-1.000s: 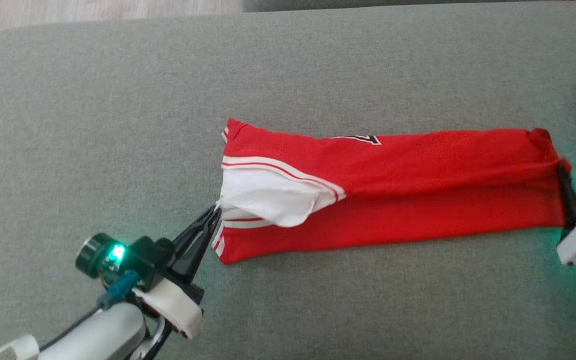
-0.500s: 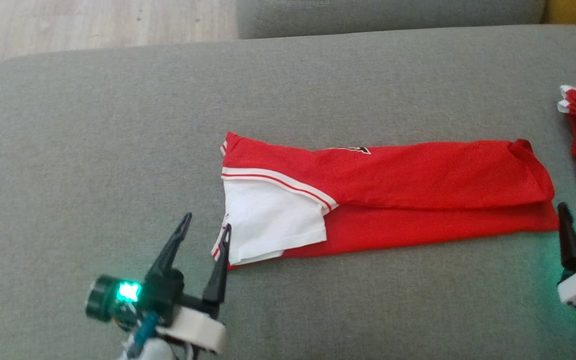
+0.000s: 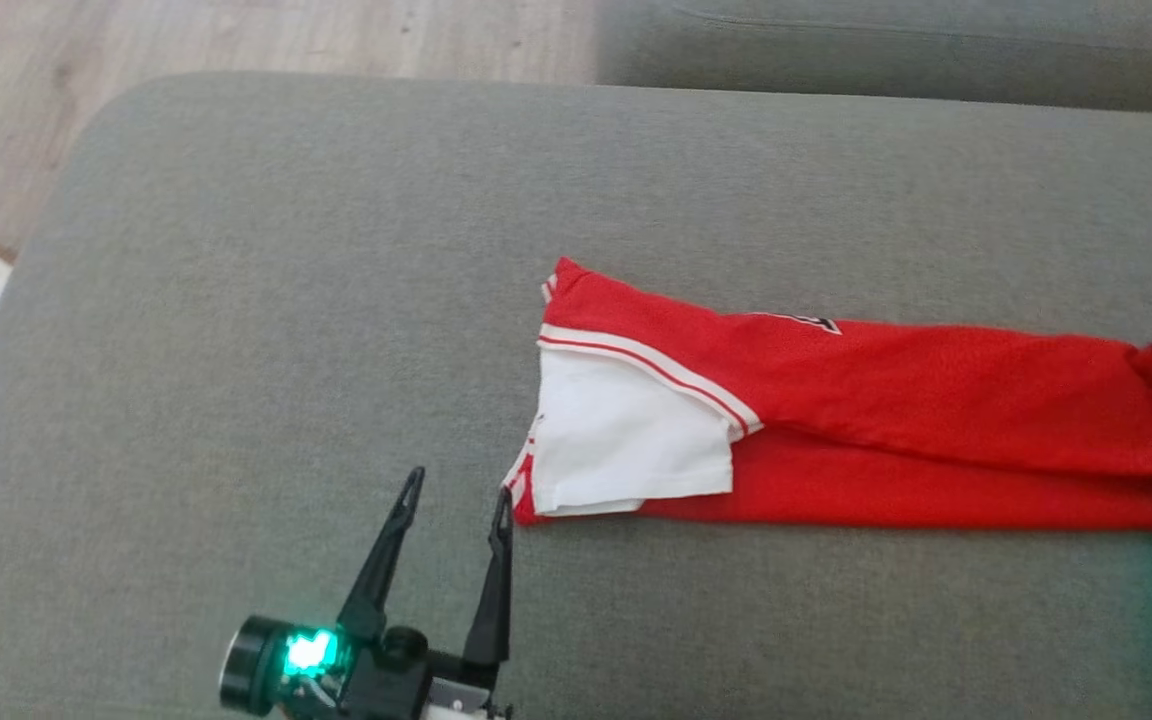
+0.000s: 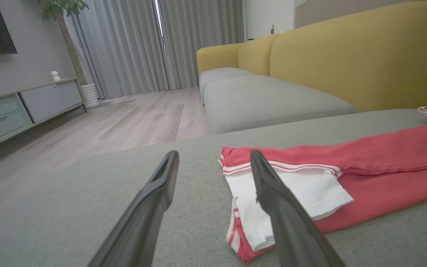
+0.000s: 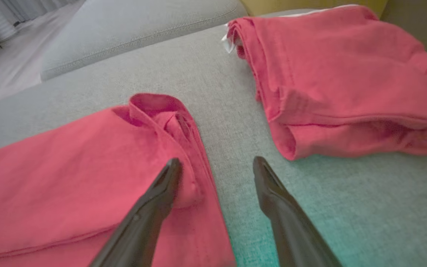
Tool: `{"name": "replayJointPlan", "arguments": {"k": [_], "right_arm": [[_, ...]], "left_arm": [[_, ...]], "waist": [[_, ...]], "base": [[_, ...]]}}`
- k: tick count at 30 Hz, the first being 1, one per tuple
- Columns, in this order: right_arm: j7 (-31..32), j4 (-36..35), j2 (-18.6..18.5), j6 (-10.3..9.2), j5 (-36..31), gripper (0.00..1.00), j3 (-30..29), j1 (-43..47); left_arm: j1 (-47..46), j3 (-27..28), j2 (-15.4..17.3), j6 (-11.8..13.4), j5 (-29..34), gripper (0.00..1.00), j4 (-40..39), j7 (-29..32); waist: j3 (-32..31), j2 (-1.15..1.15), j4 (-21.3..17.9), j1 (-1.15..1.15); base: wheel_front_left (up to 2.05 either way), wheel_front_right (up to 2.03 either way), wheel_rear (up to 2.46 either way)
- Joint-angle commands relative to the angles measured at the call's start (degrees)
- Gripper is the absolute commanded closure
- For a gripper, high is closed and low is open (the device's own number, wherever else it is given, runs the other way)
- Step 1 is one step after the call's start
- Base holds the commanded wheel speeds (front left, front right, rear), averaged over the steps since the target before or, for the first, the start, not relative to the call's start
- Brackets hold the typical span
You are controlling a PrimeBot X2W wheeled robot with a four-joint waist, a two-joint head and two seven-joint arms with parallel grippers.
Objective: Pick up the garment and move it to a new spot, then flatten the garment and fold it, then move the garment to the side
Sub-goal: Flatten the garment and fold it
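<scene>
Grey sofa cushion (image 3: 236, 300) lies under both arms. Your left gripper (image 3: 460, 482) stands spread and empty, its right finger just beside the near-left corner of the garment (image 3: 936, 400), where the white panel lies. Your right gripper (image 5: 217, 160) is likewise released, holding nothing, at the opposite end. The red strip runs long-ways, left to right, between them, so I judge each arm has its own end for the next fold. The head view's edge cuts off the right gripper, and you cannot tell whether its left finger touches cloth. A second folded garment (image 5: 347, 74) lies just beyond.
</scene>
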Motion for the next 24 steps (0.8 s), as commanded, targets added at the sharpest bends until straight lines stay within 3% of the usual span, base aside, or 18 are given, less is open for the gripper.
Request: {"name": "replayJointPlan", "arguments": {"k": [1,8,10,12,13,17,24], "right_arm": [[0.8,0.69,-0.91,0.36,-1.31,0.0,0.27,-1.78],[6.11,3.91,1.7,0.36,-1.15,0.0,0.82,-3.29],[8.28,4.47,2.17,0.36,-0.55,0.36,1.37,-3.78],[9.67,4.76,2.45,0.36,-0.08,0.86,1.85,-4.24],[9.9,4.65,2.57,0.36,0.19,1.0,2.07,-4.38],[7.6,3.29,1.68,0.36,0.46,1.0,2.23,-4.16],[4.79,-0.37,-3.69,0.36,1.62,1.0,1.59,-2.93]], "left_arm": [[-0.37,2.9,-0.52,-0.74,1.21,0.0,-2.05,-0.53],[1.24,5.81,-2.41,-3.13,4.1,0.0,-1.93,-0.53],[1.6,6.61,-2.89,-3.85,4.9,0.0,-1.89,-0.53],[1.98,7.32,-3.31,-4.57,5.54,0.0,-1.72,-0.53],[2.13,7.65,-3.54,-4.91,5.84,0.0,-1.64,-0.53],[2.69,8.85,-4.38,-6.1,6.88,0.0,-1.28,-0.53],[3.84,10.5,-5.59,-8.09,8.13,0.0,-0.85,-0.53]], "waist": [[0.2,0.0,0.76,0.0],[0.23,0.0,0.66,0.0],[0.13,0.0,0.31,0.0],[0.0,0.0,-0.25,0.0],[-0.06,0.0,-0.51,0.0],[-0.28,0.0,-2.03,0.0],[-0.71,0.0,-5.14,0.0]], "base": [[0.0,0.0,0.0],[0.0,0.0,0.0],[0.0,0.0,0.0],[0.0,0.0,0.0],[0.0,0.0,0.0],[0.0,0.0,0.0],[0.0,0.0,0.0]]}}
